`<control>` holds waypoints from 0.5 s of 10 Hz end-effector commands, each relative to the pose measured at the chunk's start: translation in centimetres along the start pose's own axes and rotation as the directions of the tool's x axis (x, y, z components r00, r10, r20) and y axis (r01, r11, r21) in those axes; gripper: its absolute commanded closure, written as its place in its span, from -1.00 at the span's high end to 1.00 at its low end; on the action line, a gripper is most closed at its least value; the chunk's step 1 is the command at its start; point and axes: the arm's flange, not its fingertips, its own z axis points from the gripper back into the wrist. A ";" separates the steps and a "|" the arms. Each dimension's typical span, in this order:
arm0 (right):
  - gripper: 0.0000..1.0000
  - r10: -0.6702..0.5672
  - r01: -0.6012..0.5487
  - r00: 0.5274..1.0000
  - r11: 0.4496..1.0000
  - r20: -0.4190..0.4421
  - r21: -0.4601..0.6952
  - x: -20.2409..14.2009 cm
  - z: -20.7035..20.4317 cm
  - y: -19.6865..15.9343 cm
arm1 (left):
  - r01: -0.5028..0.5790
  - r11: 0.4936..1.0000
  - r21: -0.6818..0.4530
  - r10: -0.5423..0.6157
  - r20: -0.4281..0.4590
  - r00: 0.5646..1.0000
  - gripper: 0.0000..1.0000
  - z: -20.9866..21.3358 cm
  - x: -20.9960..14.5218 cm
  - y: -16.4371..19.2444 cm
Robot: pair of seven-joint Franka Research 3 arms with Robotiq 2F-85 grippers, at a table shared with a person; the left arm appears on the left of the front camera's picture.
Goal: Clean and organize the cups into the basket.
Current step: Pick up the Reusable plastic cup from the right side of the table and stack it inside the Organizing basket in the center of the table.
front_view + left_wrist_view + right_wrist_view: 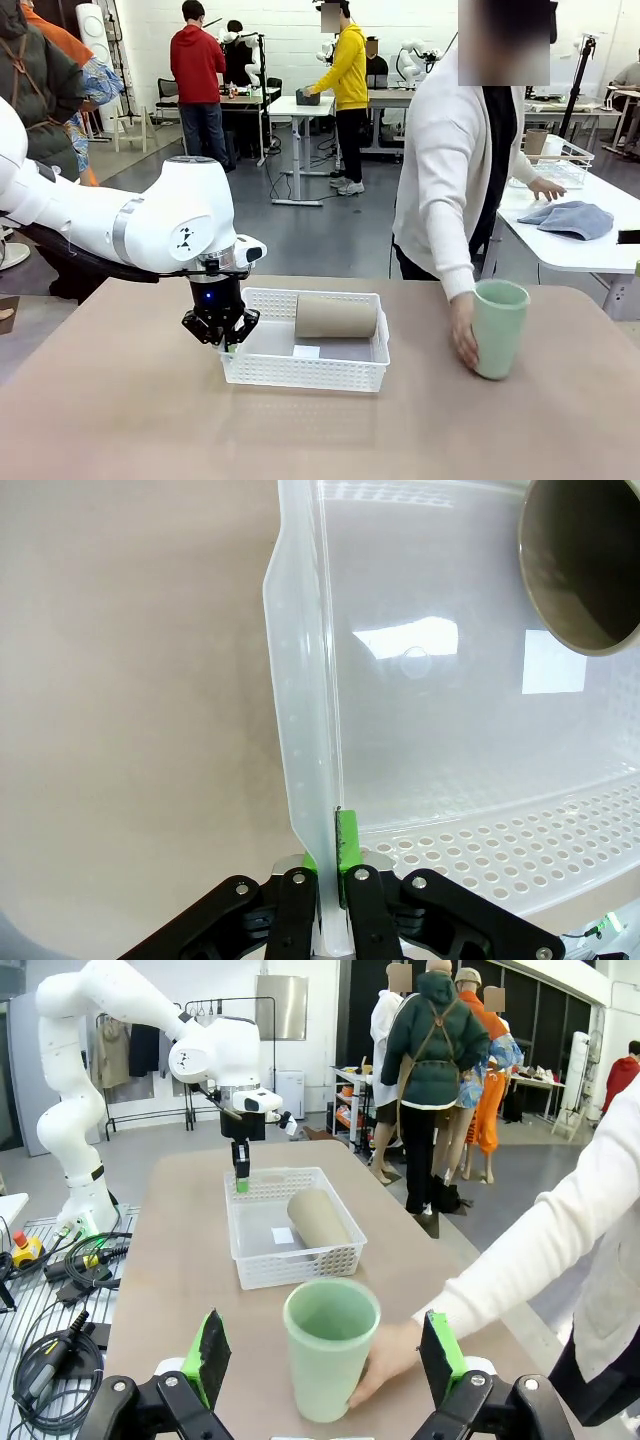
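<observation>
Grey workshop floor (310, 240), tan table (110, 420), white basket (300, 378)

Counter (120, 420): matte tan-brown top, evenly lit. Floor (300, 230): smooth grey. Back wall (290, 35): white. White tables (300, 105) stand along the far side, with a person in red (197, 65) and a person in yellow (348, 70) beside them. At right, a white side table (545, 245) carries a grey-blue cloth (570, 218) and a wire basket (557, 160). Right wrist view: hanging clothes (125, 1050) by the wall, cables (50, 1360) beside the counter.
</observation>
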 end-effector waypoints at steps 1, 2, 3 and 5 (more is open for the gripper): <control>1.00 0.004 -0.004 1.000 1.000 0.004 0.000 0.2 0.0 0.0 | -0.002 1.000 -0.004 0.002 0.009 1.000 -1.00 0.3 0.1 -0.1; 1.00 0.004 -0.004 1.000 1.000 0.004 0.000 0.2 0.0 0.0 | -0.002 1.000 -0.004 0.002 0.009 1.000 -1.00 0.3 0.1 -0.1; 1.00 0.004 -0.004 1.000 1.000 0.004 0.000 0.2 0.0 0.0 | -0.002 1.000 -0.004 0.002 0.009 1.000 -1.00 0.3 0.1 -0.1; 1.00 0.004 -0.004 1.000 1.000 0.004 0.000 0.2 0.0 0.0 | -0.002 1.000 -0.004 0.002 0.009 1.000 -1.00 0.3 0.1 -0.1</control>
